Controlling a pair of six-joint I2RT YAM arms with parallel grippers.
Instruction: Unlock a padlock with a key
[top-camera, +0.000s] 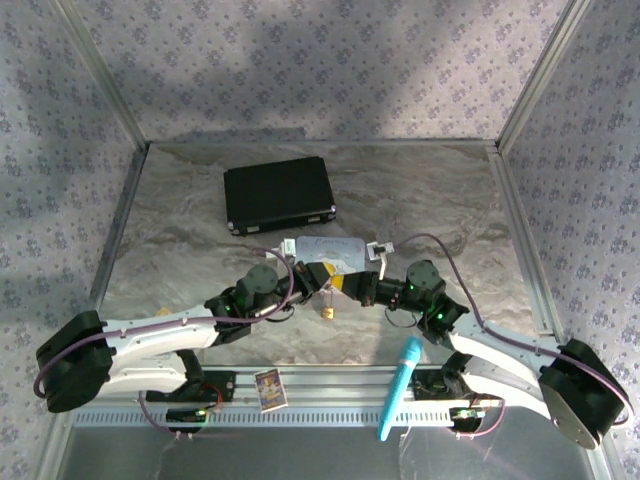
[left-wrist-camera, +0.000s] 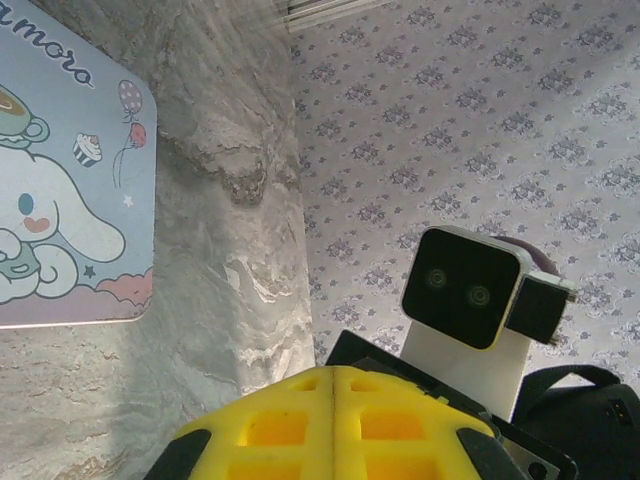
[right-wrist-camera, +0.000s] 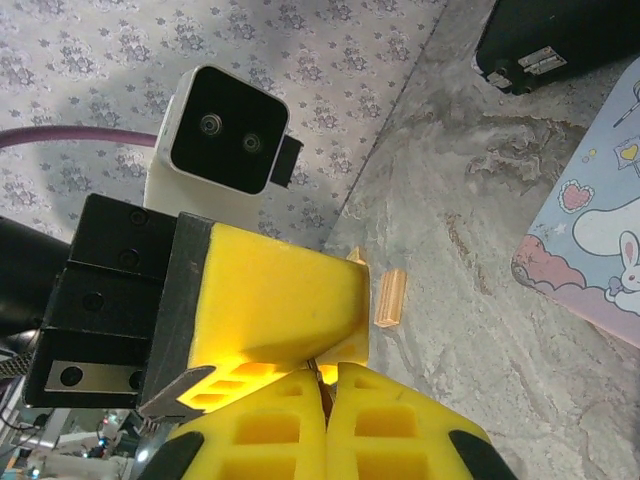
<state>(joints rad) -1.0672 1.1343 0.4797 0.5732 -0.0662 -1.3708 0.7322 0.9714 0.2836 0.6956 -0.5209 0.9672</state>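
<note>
My two grippers meet tip to tip above the table's middle. My right gripper (top-camera: 343, 284) (right-wrist-camera: 322, 378) is shut on the key (right-wrist-camera: 322, 370), a thin dark metal sliver that pokes out toward the underside of the left fingers (right-wrist-camera: 270, 300). My left gripper (top-camera: 321, 277) (left-wrist-camera: 333, 372) is shut, its yellow pads pressed flat together with nothing showing between them. The padlock hangs just below where the tips meet. A small tan corner (right-wrist-camera: 355, 258) peeks past the left fingertip; I cannot tell what it is.
The padlock hangs under the fingertips. The pastel tin (top-camera: 330, 250) (left-wrist-camera: 60, 200) sits just behind them, a black case (top-camera: 278, 194) farther back. A blue marker (top-camera: 398, 388) and a small card (top-camera: 269, 387) rest on the front rail.
</note>
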